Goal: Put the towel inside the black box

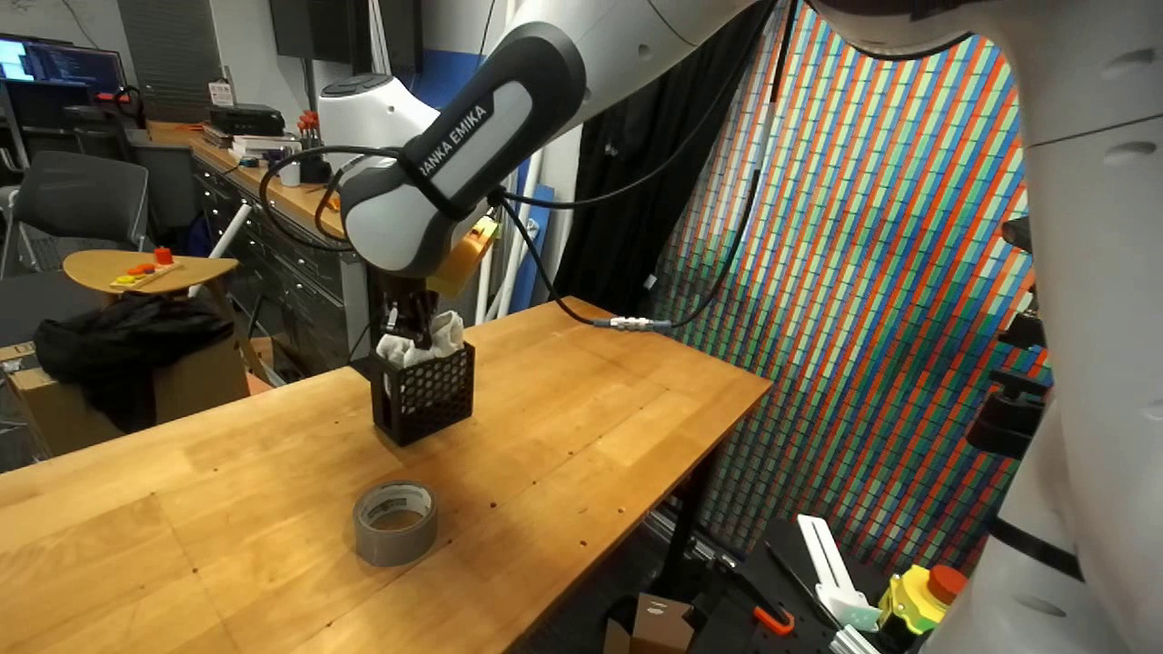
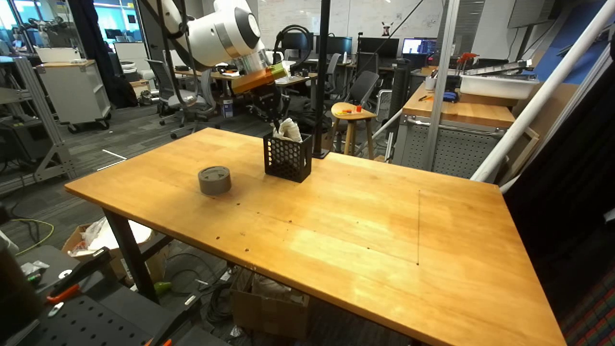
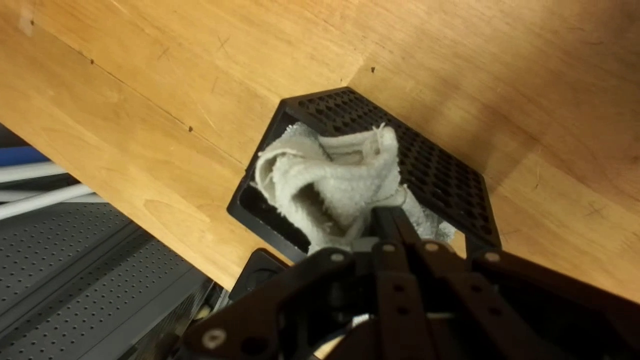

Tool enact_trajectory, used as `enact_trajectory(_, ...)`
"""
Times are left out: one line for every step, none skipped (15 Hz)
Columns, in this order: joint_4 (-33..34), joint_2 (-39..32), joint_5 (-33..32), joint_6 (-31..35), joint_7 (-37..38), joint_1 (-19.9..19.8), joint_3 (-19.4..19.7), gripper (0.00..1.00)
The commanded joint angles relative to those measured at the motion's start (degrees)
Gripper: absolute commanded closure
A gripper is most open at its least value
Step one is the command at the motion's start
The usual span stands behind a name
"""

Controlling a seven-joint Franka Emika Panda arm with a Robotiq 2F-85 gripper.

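Note:
The black box [image 1: 429, 397] stands upright on the wooden table, its mesh sides showing in both exterior views. Bunched up inside it is the white towel [image 3: 345, 177], with folds rising above the rim in both exterior views. From above, my gripper [image 3: 392, 211] reaches down into the box's opening, its fingertips against the towel. The fingers are pressed together, and no cloth shows between them. How far down the towel goes is partly hidden by the box walls and the gripper.
A grey tape roll [image 1: 395, 524] lies on the table [image 2: 384, 211] a short way from the box. Close beside the box, a black post [image 2: 320, 86] rises at the table's edge. Cables hang from the arm.

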State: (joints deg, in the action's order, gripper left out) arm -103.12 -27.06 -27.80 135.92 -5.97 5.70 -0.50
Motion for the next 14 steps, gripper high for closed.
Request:
enact_trajectory(1.89, -1.04, 0.93, -0.86, -0.49, 0.47, 0.50, 0.97)
enact_trajectory(2.00, -1.16, 0.99, -0.84, -0.53, 0.47, 0.47, 0.97)
enact_trajectory(2.16, -1.31, 1.10, -0.81, -0.56, 0.44, 0.43, 0.97)
enact_trajectory(2.35, -1.51, 1.17, -0.78, -0.56, 0.42, 0.43, 0.97)
enact_trajectory(2.58, -1.61, 1.23, -0.81, -0.58, 0.45, 0.42, 0.97)
enact_trajectory(2.80, -1.73, 1.20, -0.97, -0.54, 0.51, 0.46, 0.97)
enact_trajectory(2.97, -1.74, 0.93, -1.24, -0.32, 0.67, 0.64, 0.97)
enact_trajectory(3.08, -1.58, 0.60, -1.62, -0.06, 0.85, 0.85, 0.97)
enact_trajectory(3.31, -1.54, 0.32, -2.06, 0.16, 0.97, 1.06, 0.97)
enact_trajectory(3.49, -1.54, 0.34, -2.38, 0.18, 0.94, 1.07, 0.97)
enact_trajectory(3.64, -1.63, 0.45, -2.57, 0.20, 0.87, 1.06, 0.97)
enact_trajectory(3.74, -1.80, 0.68, -2.56, 0.32, 0.74, 1.02, 0.97)
enact_trajectory(3.89, -1.94, 0.84, -2.83, 0.46, 0.66, 1.02, 0.97)
enact_trajectory(4.01, -2.04, 0.96, -2.90, 0.70, 0.58, 1.08, 0.97)
